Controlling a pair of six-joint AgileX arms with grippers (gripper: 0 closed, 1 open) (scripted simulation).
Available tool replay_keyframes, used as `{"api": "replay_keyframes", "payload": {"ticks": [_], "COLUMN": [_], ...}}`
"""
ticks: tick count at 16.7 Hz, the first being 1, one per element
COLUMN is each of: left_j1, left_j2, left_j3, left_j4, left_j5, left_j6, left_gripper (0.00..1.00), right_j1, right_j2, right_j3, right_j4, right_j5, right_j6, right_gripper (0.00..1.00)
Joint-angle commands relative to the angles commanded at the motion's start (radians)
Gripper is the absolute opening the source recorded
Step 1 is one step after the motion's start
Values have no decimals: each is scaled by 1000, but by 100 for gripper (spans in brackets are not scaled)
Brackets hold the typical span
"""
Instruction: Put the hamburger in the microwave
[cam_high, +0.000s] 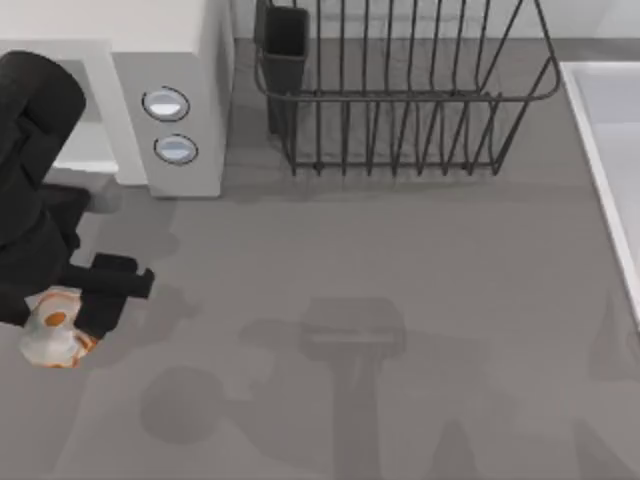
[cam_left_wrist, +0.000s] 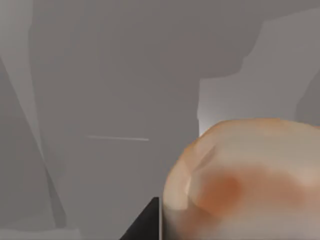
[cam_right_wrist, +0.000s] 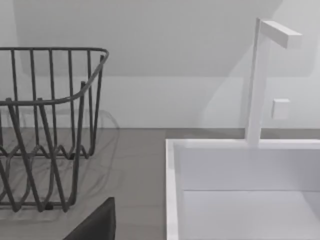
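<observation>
No brand, label or writing can be read on anything in view. In the top view, the black left arm is seen reaching along the left edge of the grey tabletop (cam_high: 400, 260), its left gripper (cam_high: 70, 315) clenched around the small rounded whitish-cream hamburger with orange-brown patches (cam_high: 55, 335), which is held near the tabletop's left edge, in front of the large light grey-white boxy microwave with two round silvery-blue knobs (cam_high: 170, 125) at the far left corner. A black wire dish rack (cam_high: 400, 100) is placed at the far edge, just beside the microwave, and a white sink basin (cam_high: 610, 150) lies at the right edge. In the left wrist view, the hamburger (cam_left_wrist: 250, 185) is shown close up against grey surfaces. In the right wrist view, the dish rack (cam_right_wrist: 45, 130), the sink (cam_right_wrist: 172, 190) and a white angular faucet (cam_right_wrist: 257, 85) are seen.
</observation>
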Motion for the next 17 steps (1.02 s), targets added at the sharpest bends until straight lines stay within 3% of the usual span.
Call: {"api": "replay_keyframes", "payload": {"ticks": [4,8,12,17], "left_j1": [7,75,188,322], "left_j2": [7,49,141,306], "left_j3": [-1,7,-8,-93], "left_j4": [13,159,471,1040], "left_j5": [0,3,14,44], "left_j6": [4,27,61,109], "left_gripper": [0,0,0,0], "right_j1": [0,0,0,0], "right_j2": [0,0,0,0], "right_j3": [0,0,0,0], "right_j4": [0,0,0,0], "right_j5": [0,0,0,0], "right_j6": [0,0,0,0], "right_gripper": [100,100,100,100]}}
